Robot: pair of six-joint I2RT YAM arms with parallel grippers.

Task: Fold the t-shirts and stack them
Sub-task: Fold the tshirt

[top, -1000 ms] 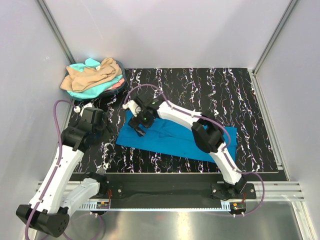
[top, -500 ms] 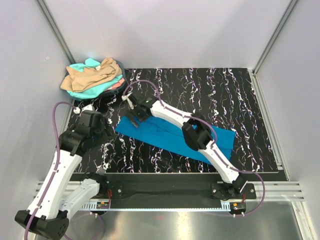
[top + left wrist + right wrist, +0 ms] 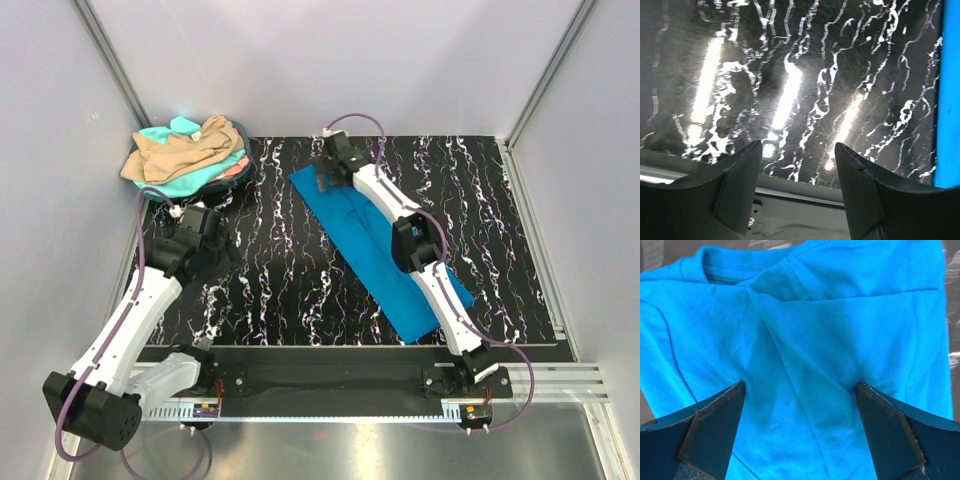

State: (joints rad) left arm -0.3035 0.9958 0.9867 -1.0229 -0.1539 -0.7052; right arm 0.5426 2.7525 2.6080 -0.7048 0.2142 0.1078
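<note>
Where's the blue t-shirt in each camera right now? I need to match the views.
Top external: the blue t-shirt lies diagonally right of centre, partly under the right arm.
Left wrist: thin strip along the right edge.
Right wrist: fills nearly the frame, collar at top.
Shared landmark: the black marbled table, bordering the shirt in every view.

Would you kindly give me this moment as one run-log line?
blue t-shirt: folded, diagonal; right gripper: open, near collar; left gripper: open, empty

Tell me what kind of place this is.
Probably a robot test booth: white panel walls, a left arm and right arm bolted beside a black marbled table, a blue shirt folded into a long strip.
</note>
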